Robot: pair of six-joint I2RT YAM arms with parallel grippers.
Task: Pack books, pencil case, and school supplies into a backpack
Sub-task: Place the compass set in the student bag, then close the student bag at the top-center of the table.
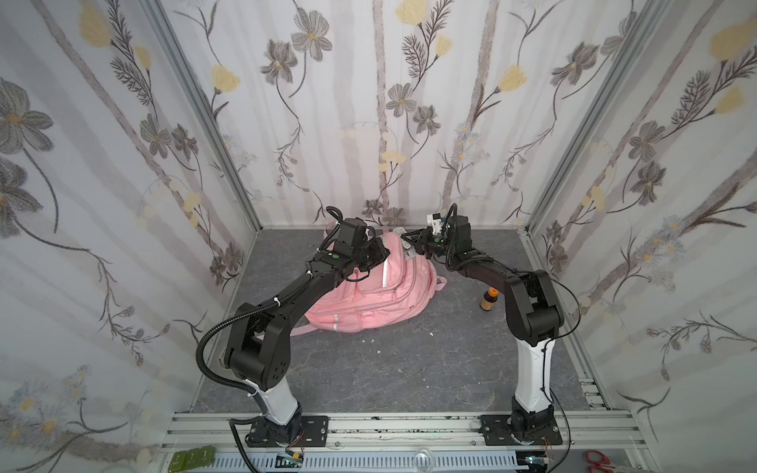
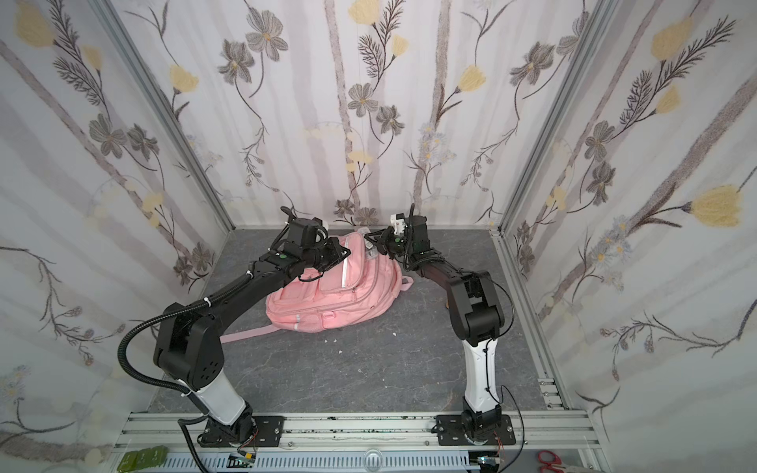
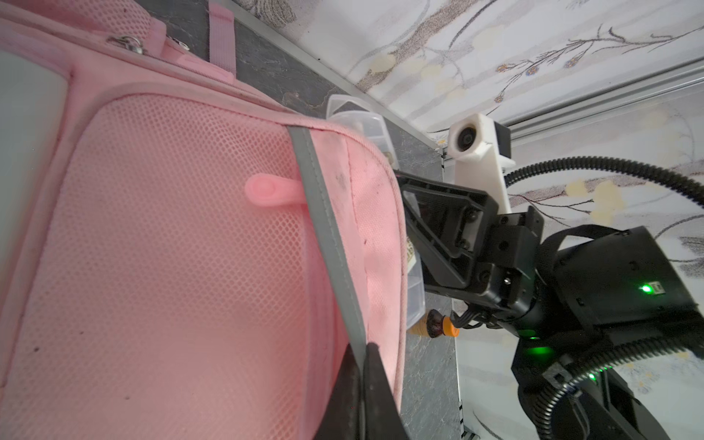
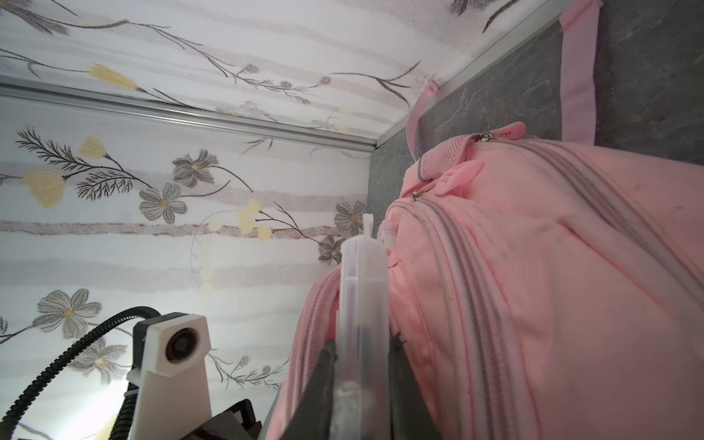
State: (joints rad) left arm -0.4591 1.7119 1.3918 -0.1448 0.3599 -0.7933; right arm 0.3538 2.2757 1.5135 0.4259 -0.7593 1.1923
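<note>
Pinching the soft backpack (image 3: 190,247) by its trim near the middle, my left gripper (image 3: 362,388) holds limp fabric; my right gripper (image 4: 362,381) clamps the narrow clear plastic case (image 4: 362,289) — rigid, light, likely slick.

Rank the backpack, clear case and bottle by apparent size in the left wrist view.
1. backpack
2. clear case, partly hidden
3. bottle, smallest, though farther off and half hidden

Floral wallpaper walls (image 1: 348,82), aluminium corner posts (image 1: 203,110), dark grey marbled floor (image 1: 409,368), soft even light
</note>
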